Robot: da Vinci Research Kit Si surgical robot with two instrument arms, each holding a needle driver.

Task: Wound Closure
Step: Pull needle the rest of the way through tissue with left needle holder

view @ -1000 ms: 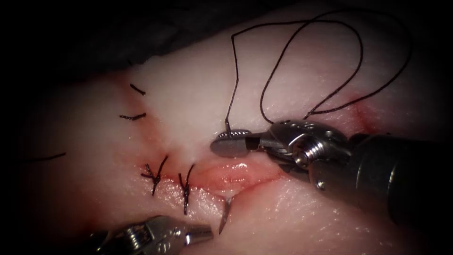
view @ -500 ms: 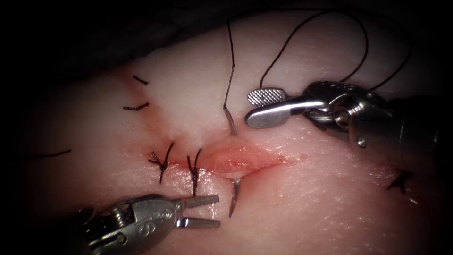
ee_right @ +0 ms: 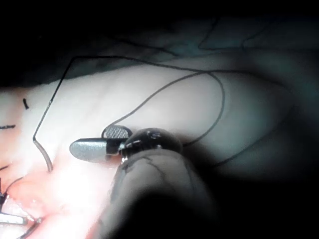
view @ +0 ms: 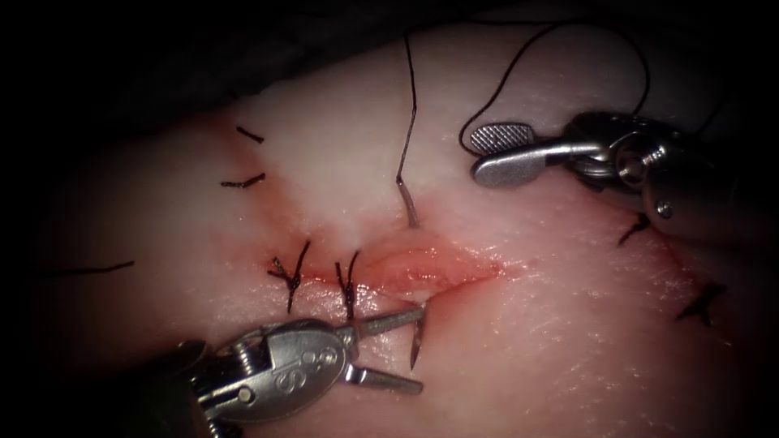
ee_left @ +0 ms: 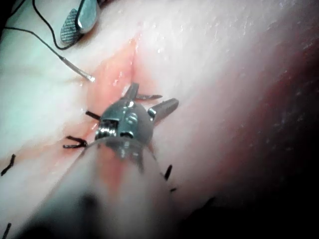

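The needle (view: 415, 341) sits through the tissue (view: 527, 341), its tip poking out below the cut (view: 422, 272) at lower centre. The left tool (view: 389, 350), jaws apart and empty, brackets that tip; a square grip behind the point would suit. The right tool (view: 503, 150), parted and empty, hovers upper right. The left wrist view shows the thread (ee_left: 45, 42) joining the needle's tail.
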